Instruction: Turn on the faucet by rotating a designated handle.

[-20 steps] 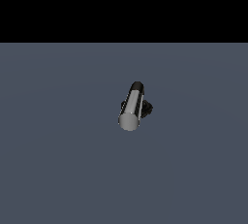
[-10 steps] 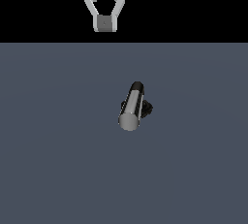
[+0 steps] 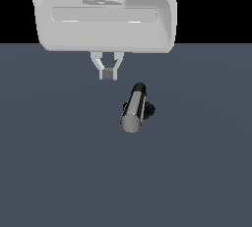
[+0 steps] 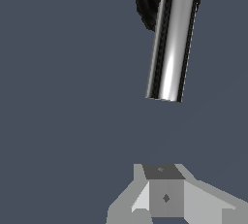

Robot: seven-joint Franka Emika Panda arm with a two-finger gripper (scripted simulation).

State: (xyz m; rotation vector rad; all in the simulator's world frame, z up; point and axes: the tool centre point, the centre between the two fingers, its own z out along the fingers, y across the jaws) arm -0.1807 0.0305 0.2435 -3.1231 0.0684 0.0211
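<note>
The faucet stands on the dark grey floor, with its black ridged base [image 3: 149, 109] partly hidden behind the handle [image 3: 133, 109]. The handle is a shiny silver-grey cylinder with a flat round end facing the exterior view and a black joint at its far end. My gripper [image 3: 108, 75] hangs under the big white hand, a little to the exterior view's left of the handle's black end and apart from it. Its fingers meet at the tips with nothing between them. In the wrist view the handle [image 4: 171, 43] and the base [image 4: 147, 4] lie ahead of the gripper [image 4: 164, 191].
The white body of the hand [image 3: 103, 17] fills the upper part of the exterior view. The flat dark grey floor [image 3: 59, 162] runs all around the faucet. No other objects show.
The hand came into the exterior view from the top edge and moved down toward the faucet, and now more of it shows. The faucet and handle have not moved.
</note>
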